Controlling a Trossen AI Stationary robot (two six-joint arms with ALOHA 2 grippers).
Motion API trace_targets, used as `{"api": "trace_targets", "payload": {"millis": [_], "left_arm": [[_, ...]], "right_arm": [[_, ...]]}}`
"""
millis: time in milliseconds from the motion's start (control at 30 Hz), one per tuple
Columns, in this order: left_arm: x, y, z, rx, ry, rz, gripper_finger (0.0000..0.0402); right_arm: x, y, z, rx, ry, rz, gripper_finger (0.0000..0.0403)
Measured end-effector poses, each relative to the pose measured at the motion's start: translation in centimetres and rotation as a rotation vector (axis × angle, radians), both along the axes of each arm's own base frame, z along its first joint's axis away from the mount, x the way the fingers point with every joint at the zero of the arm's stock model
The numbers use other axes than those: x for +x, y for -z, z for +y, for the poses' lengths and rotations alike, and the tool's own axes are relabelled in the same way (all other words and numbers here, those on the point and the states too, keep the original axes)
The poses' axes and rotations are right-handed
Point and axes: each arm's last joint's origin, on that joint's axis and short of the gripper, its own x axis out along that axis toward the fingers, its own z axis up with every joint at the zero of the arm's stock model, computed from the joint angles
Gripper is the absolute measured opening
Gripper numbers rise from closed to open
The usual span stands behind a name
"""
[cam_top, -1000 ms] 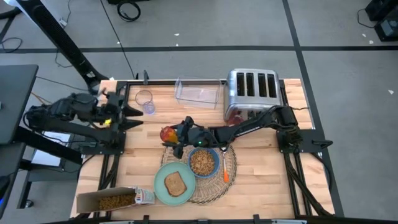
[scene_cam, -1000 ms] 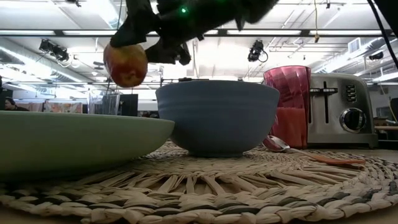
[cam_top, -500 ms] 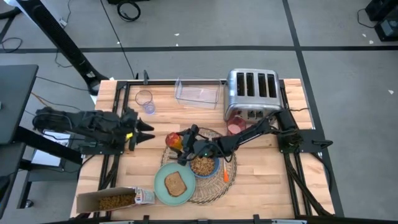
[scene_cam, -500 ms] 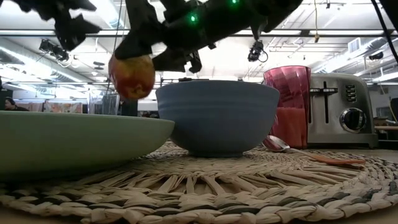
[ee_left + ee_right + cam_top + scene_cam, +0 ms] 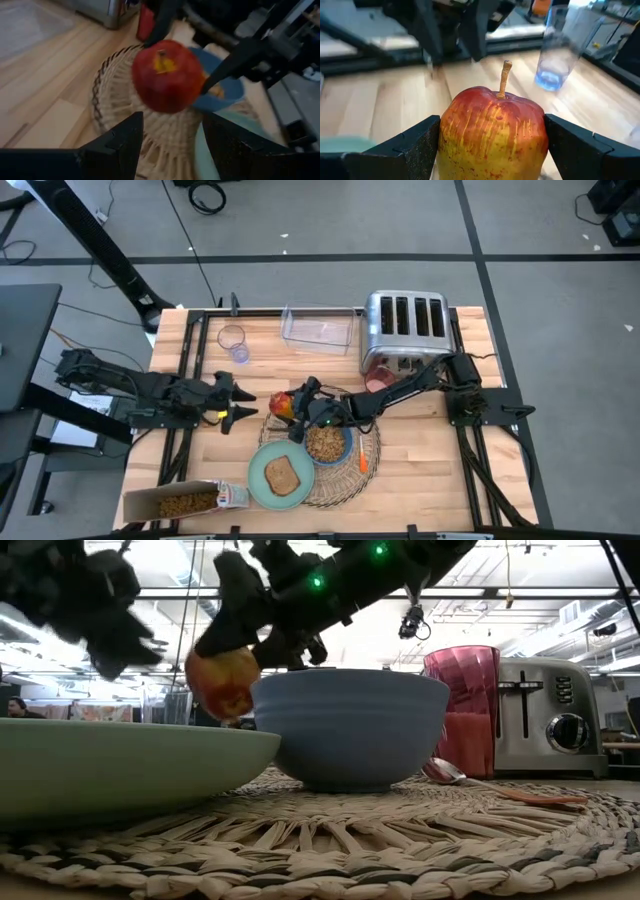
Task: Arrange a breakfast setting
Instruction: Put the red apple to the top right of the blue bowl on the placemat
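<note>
Right fingers (image 5: 290, 405) clenched on orange-red fruit (image 5: 281, 403) above wicker placemat (image 5: 372, 442) edge, left fingers (image 5: 243, 402) spread, empty, nearby

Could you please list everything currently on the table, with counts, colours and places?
Apple: one, red-yellow, held above the placemat's left edge.
Placemat: one, tan wicker, table front centre.
Bowl: one, blue, holding cereal, on placemat.
Plate: one, pale green, with toast, placemat's front left.
Spoon: one, orange-handled, right of bowl.
Cup: one, dark red, before toaster.
Toaster: one, silver, rear right.
Glass: one, clear, rear left.
Clear tray: one, rear centre.
Cereal box: one, cardboard, front left.
Right gripper: gripping apple.
Left gripper: open, facing apple.
</note>
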Motion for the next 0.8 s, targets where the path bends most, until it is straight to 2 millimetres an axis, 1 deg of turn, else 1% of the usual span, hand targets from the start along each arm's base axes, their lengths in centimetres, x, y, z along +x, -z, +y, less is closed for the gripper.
{"api": "trace_targets", "payload": {"millis": [133,267,433,567,667,800], "left_arm": [[-0.2,1.8,0.1,0.028,-0.005,0.045,0.0226],[-0.4,3.6,0.1,0.066,0.01,0.09,0.0257],[-0.2,5.0,0.0,0.213,0.067,0.0,0.0295],[-0.2,6.2,0.0,0.325,0.096,-0.03,0.0304],[0.0,6.3,0.0,0.369,0.112,-0.045,0.0305],[0.6,5.8,-0.2,0.386,0.105,-0.12,0.0305]], "right_arm": [[-0.2,0.5,0.0,-0.023,-0.015,0.06,0.0326],[-0.1,0.4,-0.3,-0.067,-0.053,0.069,0.0326],[0.2,0.5,-0.9,-0.103,-0.125,0.082,0.0326],[0.3,0.4,-1.2,-0.127,-0.195,0.078,0.0326],[0.6,-0.2,-1.4,-0.16,-0.209,0.025,0.0326],[0.9,-0.7,-1.9,-0.153,-0.216,-0.035,0.0326]]}}
